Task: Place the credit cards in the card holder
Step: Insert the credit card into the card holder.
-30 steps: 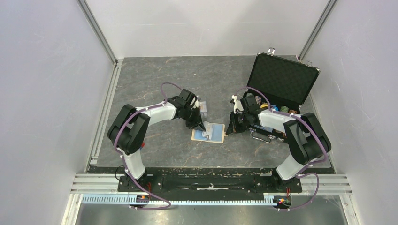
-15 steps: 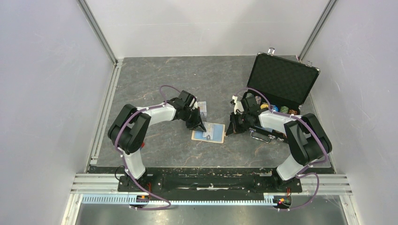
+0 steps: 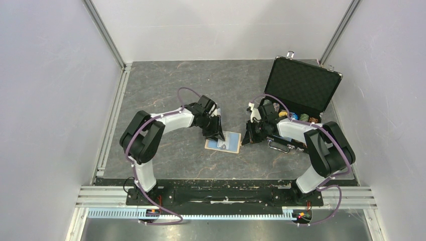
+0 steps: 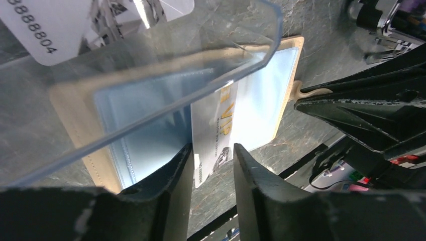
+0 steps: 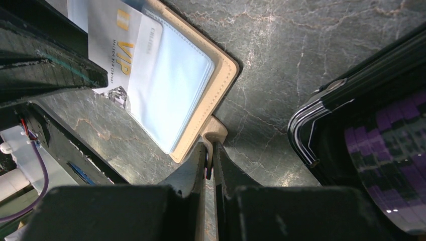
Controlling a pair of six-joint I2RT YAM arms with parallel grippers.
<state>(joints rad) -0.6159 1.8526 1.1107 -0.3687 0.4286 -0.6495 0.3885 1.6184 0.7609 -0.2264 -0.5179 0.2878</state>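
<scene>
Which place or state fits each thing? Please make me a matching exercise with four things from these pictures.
Things:
1 VIP card
2 right gripper
3 black case
4 left gripper

States:
a lid raised
b jaws apart
c shut on the snap tab
d lying on the card holder

Pairs: 1-d; 2-c; 3-a; 4-b

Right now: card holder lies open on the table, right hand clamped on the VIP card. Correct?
Not quite. The right hand is clamped on the card holder's snap tab, not on the VIP card; the right wrist view shows this. The card holder does lie open on the table.
</scene>
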